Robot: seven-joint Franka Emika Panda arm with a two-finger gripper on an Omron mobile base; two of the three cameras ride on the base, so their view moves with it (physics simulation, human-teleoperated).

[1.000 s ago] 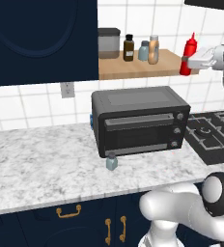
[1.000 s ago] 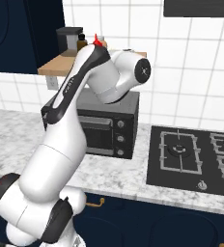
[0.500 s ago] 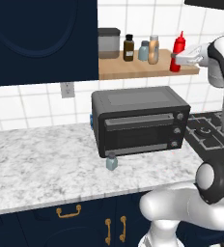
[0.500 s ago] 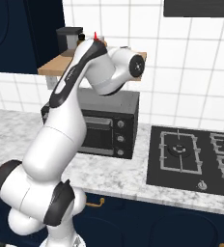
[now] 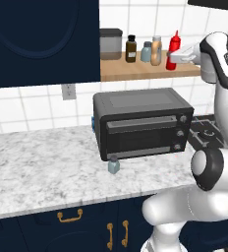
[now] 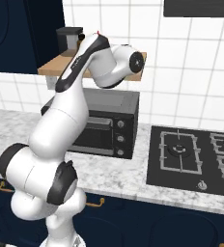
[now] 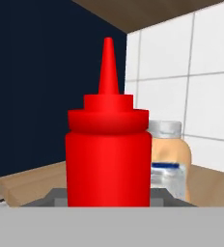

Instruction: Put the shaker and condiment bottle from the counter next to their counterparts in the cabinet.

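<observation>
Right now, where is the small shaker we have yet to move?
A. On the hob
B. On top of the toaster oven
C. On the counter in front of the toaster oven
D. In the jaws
C: the shaker stands on the counter just in front of the toaster oven, while the gripper holds the red bottle at the shelf.

Kitchen, toaster oven, hob, tiles
</observation>
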